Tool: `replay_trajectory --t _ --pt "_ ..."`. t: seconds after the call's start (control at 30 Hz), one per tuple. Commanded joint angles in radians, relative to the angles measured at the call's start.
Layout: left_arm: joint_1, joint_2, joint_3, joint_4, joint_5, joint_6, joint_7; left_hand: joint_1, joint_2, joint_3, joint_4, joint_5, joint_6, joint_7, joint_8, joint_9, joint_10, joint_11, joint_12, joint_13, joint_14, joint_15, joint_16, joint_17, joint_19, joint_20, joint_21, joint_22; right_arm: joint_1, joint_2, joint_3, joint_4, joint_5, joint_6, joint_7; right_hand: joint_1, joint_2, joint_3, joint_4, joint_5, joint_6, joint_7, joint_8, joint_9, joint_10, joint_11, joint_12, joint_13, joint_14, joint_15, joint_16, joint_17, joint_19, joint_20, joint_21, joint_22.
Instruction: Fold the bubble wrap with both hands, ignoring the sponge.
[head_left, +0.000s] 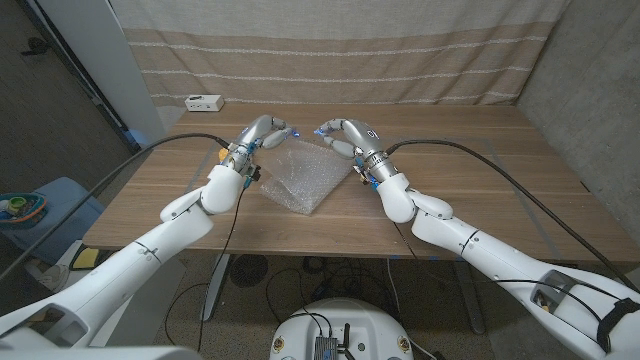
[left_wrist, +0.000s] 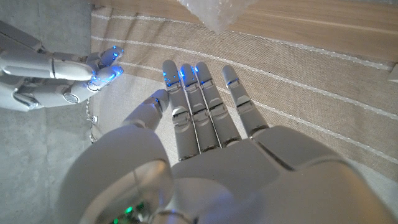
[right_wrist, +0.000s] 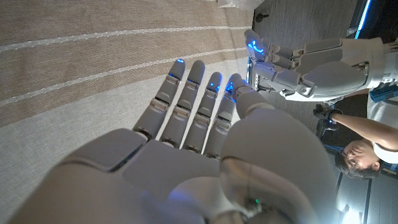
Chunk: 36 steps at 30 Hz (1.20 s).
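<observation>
Both hands — left hand (head_left: 258, 134), right hand (head_left: 340, 135) — hovered over bubble wrap (head_left: 300, 173) on table (head_left: 470, 150), fingers slightly open, holding nothing — best grab far corners together.

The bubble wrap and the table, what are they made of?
The bubble wrap looks like thin clear plastic: you can see the table through it, and it glints with small bumps. The table looks like wood, or a wood-look top, with brown grain running along it and a smooth matte finish. Which of those it is cannot be told from here.
</observation>
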Motion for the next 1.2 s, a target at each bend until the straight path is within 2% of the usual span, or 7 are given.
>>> replay_trajectory --t 0.03,0.3,0.47,0.67,0.83,1.0,1.2 --pt "0.033 0.093 0.017 -0.112 0.147 0.146 -0.01 0.028 0.005 -0.003 -0.002 0.012 0.014 0.002 0.01 0.015 0.009 0.015 0.012 0.017 0.013 0.0 0.016 0.017 0.017 -0.003 0.014 0.004 -0.043 -0.075 0.016 -0.172 -0.027 -0.143 0.246 0.013 -0.002 0.008 0.003 -0.005 0.016 0.005 0.009 0.005 0.014 0.005 0.009 0.007 0.015 -0.073 0.011 0.016 0.017 0.003 0.012 0.006" --pt "0.018 0.117 0.038 -0.096 0.098 0.129 -0.107 0.025 0.0 0.003 0.01 0.025 0.01 0.008 0.013 0.028 -0.004 0.022 0.014 0.031 0.011 0.006 0.006 0.011 0.03 -0.003 0.025 0.005 -0.024 -0.109 0.003 -0.233 -0.011 -0.186 0.438 -0.008 -0.008 0.014 0.018 -0.006 0.037 0.015 0.019 0.005 0.025 0.016 0.016 0.016 0.007 -0.067 -0.008 0.019 -0.003 0.011 0.015 0.008" --pt "-0.01 0.132 0.069 -0.091 0.089 0.133 -0.194 0.015 0.002 0.014 0.02 0.039 -0.024 0.005 0.001 0.04 -0.043 0.023 0.002 0.043 -0.009 0.013 -0.018 -0.004 0.027 -0.001 0.032 0.006 -0.026 -0.111 -0.006 -0.22 -0.017 -0.178 0.458 -0.012 0.003 0.02 0.025 -0.006 0.033 0.023 0.018 0.004 0.019 0.024 0.014 0.02 0.022 -0.066 -0.001 0.031 0.001 0.01 0.022 0.009" --pt "-0.05 0.141 0.113 -0.089 0.091 0.147 -0.302 0.006 0.002 0.029 0.023 0.05 -0.037 0.006 -0.014 0.037 -0.061 0.033 -0.008 0.05 -0.008 0.02 -0.043 -0.037 0.064 -0.011 0.055 0.004 -0.03 -0.115 -0.018 -0.212 -0.019 -0.176 0.49 -0.006 -0.005 0.026 0.017 -0.006 0.024 0.023 0.015 0.004 0.012 0.019 0.012 0.022 0.018 -0.067 -0.006 0.033 -0.002 0.01 0.024 0.01" --pt "-0.087 0.142 0.141 -0.083 0.069 0.159 -0.398 -0.031 0.009 0.024 0.045 0.056 -0.029 0.012 -0.02 0.04 -0.024 0.057 0.0 0.058 0.101 0.015 -0.008 -0.044 0.078 -0.002 0.073 0.004 -0.026 -0.108 -0.042 -0.194 -0.043 -0.172 0.508 0.002 -0.011 0.032 0.009 -0.006 0.013 0.019 0.011 0.004 0.004 0.015 0.009 0.024 0.002 -0.069 -0.016 0.035 -0.01 0.007 0.024 0.01" --pt "-0.111 0.15 0.161 -0.094 0.068 0.185 -0.468 -0.077 -0.001 0.022 0.059 0.064 0.01 0.028 -0.007 0.05 0.032 0.049 0.013 0.067 0.18 0.009 0.004 -0.063 0.15 -0.026 0.114 0.001 -0.019 -0.102 -0.061 -0.175 -0.071 -0.165 0.515 0.011 -0.026 0.033 -0.002 -0.007 -0.006 0.014 0.003 0.004 -0.019 0.008 -0.001 0.024 -0.013 -0.071 -0.022 0.041 -0.019 0.006 0.025 0.009" --pt "-0.135 0.157 0.186 -0.108 0.083 0.236 -0.538 -0.132 -0.009 0.011 0.076 0.063 0.057 0.03 -0.004 0.037 0.081 0.062 0.013 0.062 0.245 0.0 0.003 -0.09 0.208 -0.043 0.148 -0.002 -0.011 -0.097 -0.079 -0.158 -0.105 -0.165 0.52 0.011 -0.043 0.028 -0.006 -0.008 -0.015 0.013 -0.001 0.004 -0.024 0.006 -0.005 0.023 -0.021 -0.074 -0.027 0.044 -0.024 0.006 0.026 0.009"
